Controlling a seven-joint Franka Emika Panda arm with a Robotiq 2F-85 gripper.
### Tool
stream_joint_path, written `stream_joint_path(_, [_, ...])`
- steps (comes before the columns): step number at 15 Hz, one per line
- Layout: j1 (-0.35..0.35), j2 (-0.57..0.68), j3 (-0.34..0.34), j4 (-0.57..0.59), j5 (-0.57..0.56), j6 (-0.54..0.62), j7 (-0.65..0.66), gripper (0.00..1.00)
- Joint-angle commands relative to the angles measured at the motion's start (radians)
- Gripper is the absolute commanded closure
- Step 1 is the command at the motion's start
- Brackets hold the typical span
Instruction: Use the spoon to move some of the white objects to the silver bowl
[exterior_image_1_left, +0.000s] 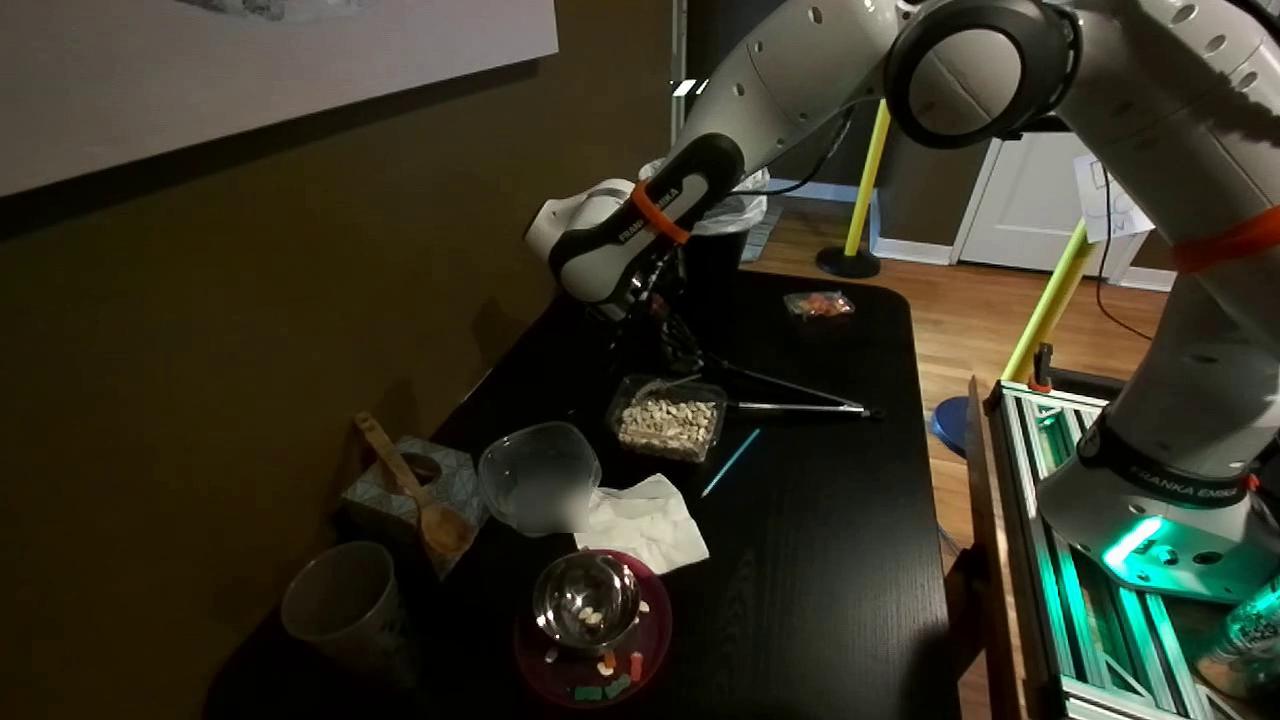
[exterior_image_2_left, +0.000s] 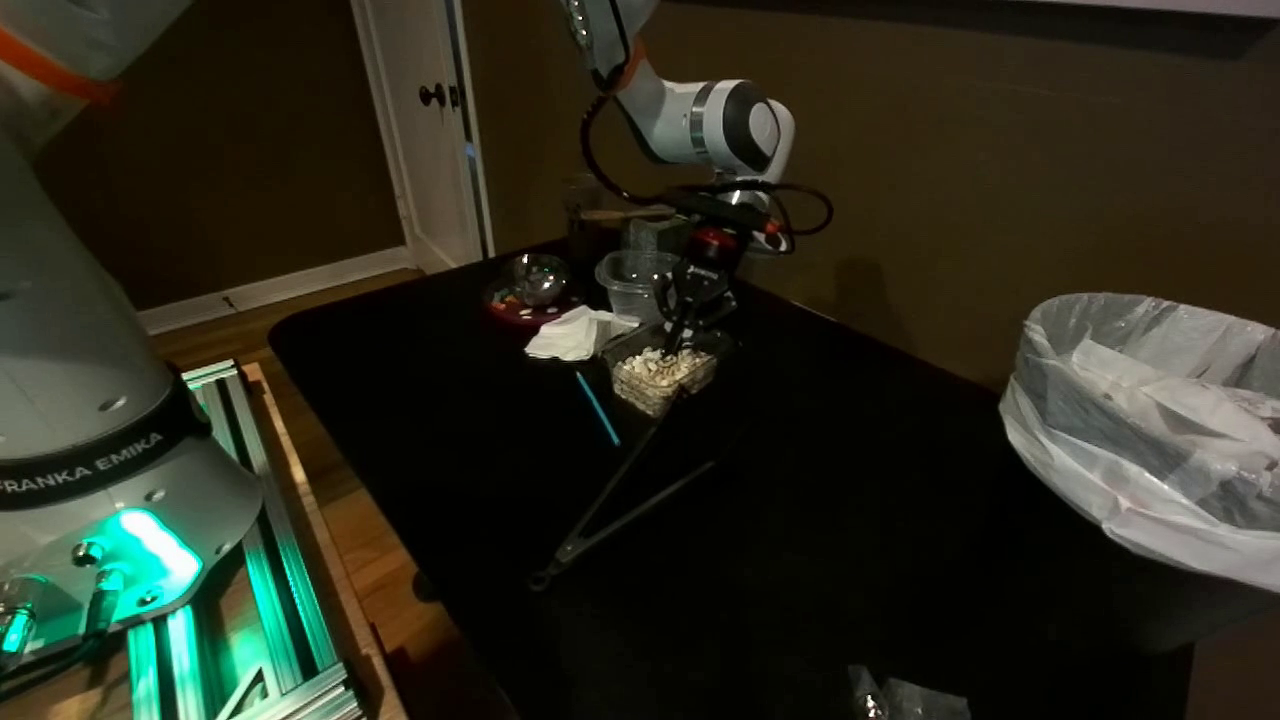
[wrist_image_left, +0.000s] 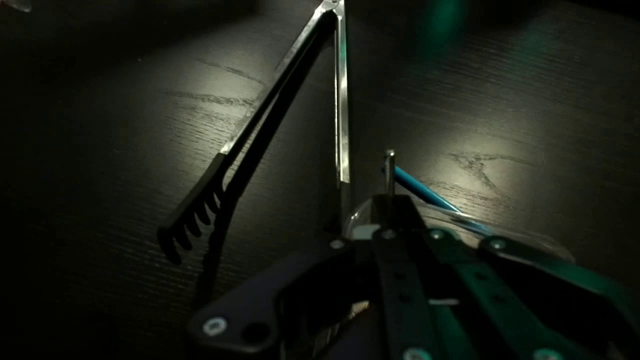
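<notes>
The end effector (wrist_image_left: 391, 207) is hanging over the clear tray (exterior_image_1_left: 719, 415) on the dark surface (exterior_image_1_left: 820, 560), and its jaws are clenching the metal spoon (wrist_image_left: 390, 172). In the wrist view the end of the handle is poking out just past the jaws; the dim light is hiding whether the spoon is touching the white lumps (exterior_image_1_left: 667, 425), which are lying heaped in the tray. The silver bowl (exterior_image_1_left: 565, 585) is standing well apart from the tray, on a dark red plate (exterior_image_1_left: 655, 640), and is holding a few whitish pieces (exterior_image_1_left: 590, 617). Small coloured bits (exterior_image_1_left: 588, 692) are lying on the plate beside the bowl. A white napkin (exterior_image_1_left: 650, 525) is lying between the plate and the tray, and a clear plastic tub (exterior_image_1_left: 505, 475) is standing just beside the napkin. A blue stick (exterior_image_1_left: 731, 463) is lying near the tray, and the tongs (wrist_image_left: 342, 110) are lying with their arms spread apart. A wooden spoon (exterior_image_1_left: 445, 530) is resting on a patterned box (exterior_image_1_left: 455, 475), and a cup (exterior_image_1_left: 340, 590) is standing near it. A bin (exterior_image_2_left: 1035, 425) with a plastic liner is showing in both exterior views.
</notes>
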Motion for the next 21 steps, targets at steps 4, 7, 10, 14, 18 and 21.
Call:
stream_joint_path(4, [0.064,-0.029,-0.008,-0.120,-0.092,0.045,0.080,0.99])
stream_joint_path(7, [0.119,-0.030,-0.016,-0.172,-0.137,0.147,0.203,0.99])
stream_joint_path(10, [0.167,-0.017,-0.031,-0.188,-0.174,0.205,0.305,0.99])
stream_joint_path(14, [0.194,0.014,-0.029,-0.163,-0.175,0.155,0.317,0.99])
stream_joint_path(18, [0.166,0.037,-0.003,-0.128,-0.137,0.098,0.219,0.99])
stream_joint_path(21, [0.118,0.065,0.026,-0.072,-0.083,0.032,0.075,0.99])
